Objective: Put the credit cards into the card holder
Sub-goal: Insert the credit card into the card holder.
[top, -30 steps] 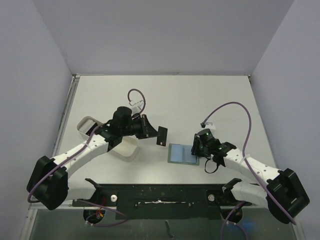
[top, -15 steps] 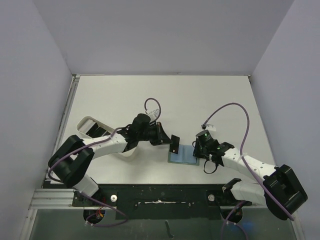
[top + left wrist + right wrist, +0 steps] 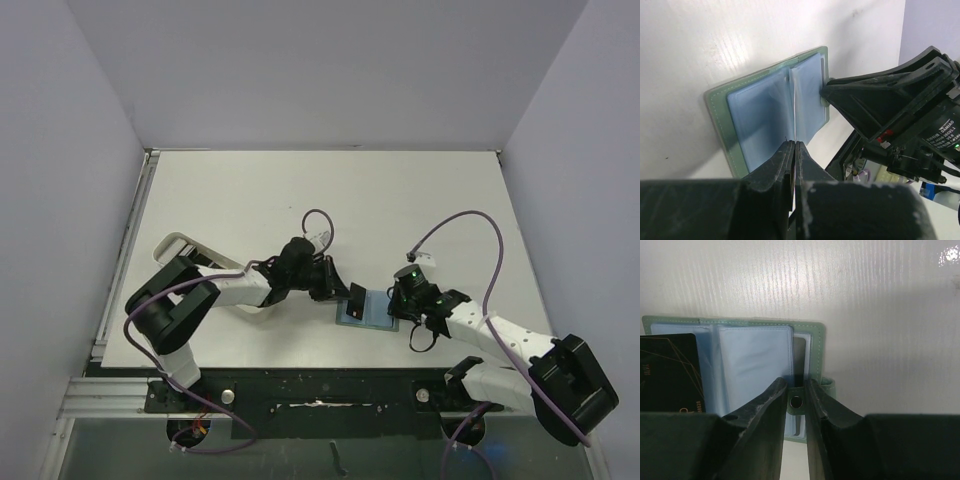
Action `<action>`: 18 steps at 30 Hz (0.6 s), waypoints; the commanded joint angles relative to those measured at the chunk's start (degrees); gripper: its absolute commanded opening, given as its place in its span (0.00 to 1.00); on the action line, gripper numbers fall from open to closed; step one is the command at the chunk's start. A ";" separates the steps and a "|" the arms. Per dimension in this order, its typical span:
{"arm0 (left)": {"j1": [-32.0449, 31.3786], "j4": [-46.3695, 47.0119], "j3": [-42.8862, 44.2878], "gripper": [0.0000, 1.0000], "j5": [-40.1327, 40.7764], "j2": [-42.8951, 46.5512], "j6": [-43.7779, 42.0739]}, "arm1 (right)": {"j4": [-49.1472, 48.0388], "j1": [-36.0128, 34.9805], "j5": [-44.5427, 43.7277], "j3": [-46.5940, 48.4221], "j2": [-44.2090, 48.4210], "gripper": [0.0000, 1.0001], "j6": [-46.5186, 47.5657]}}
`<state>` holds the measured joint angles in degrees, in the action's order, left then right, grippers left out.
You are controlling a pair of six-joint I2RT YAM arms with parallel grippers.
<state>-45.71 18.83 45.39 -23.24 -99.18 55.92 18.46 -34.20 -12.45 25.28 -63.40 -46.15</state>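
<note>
My left fingers (image 3: 782, 165) have carried credit card (image 3: 667, 370) in to card holder (image 3: 755, 360); card now over its left page. Fingers clamped on card: thin, stiff, slick, hold by edge. Right fingers (image 3: 765, 410) pinch holder's snap tab (image 3: 796, 401), pinning soft holder to tabletop (image 3: 865, 315).
</note>
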 commanded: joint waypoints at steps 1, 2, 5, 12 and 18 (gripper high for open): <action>-1.06 5.26 3.05 0.00 -1.28 -1.81 0.65 | -0.18 -0.48 -0.62 -1.31 1.24 0.22 -1.33; -1.12 5.22 3.32 0.00 -1.28 -2.17 0.60 | -0.25 -0.52 -0.62 -1.41 1.42 0.22 -1.36; -1.41 5.44 3.74 0.00 -1.45 -2.99 0.81 | -0.44 -0.69 -0.47 -1.72 2.04 0.22 -1.49; -2.17 5.83 4.44 0.00 -1.61 -4.56 0.79 | -0.76 -0.87 -0.43 -1.98 2.29 0.22 -1.53; -2.88 5.56 5.19 0.00 -1.84 -5.90 0.59 | -1.06 -0.96 -0.29 -2.21 2.08 0.21 -1.83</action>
<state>-48.03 20.82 47.94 -24.10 -104.40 56.62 18.02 -34.61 -12.45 24.16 -62.00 -47.20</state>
